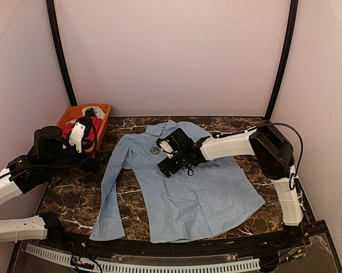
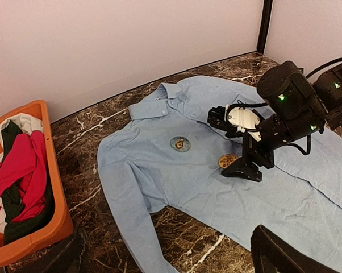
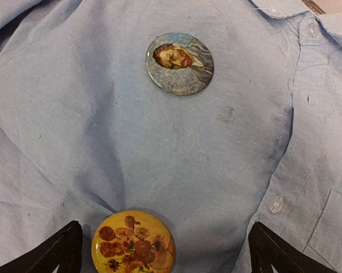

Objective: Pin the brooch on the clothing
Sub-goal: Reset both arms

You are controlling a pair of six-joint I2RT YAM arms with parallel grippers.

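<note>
My right gripper [image 3: 166,247] stands wide apart, clamped on nothing. A yellow flower brooch [image 3: 134,242] lies between its fingers on the light blue shirt [image 3: 74,142]. Further ahead of them a portrait brooch [image 3: 179,62] rests on the same cloth. My left gripper [image 2: 166,239] is also spread and empty. The shirt lies ahead of it, and an orange basket [image 2: 53,187] stands off to its side.

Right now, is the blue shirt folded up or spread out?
Spread out: the blue shirt lies flat, collar and buttons showing.
</note>
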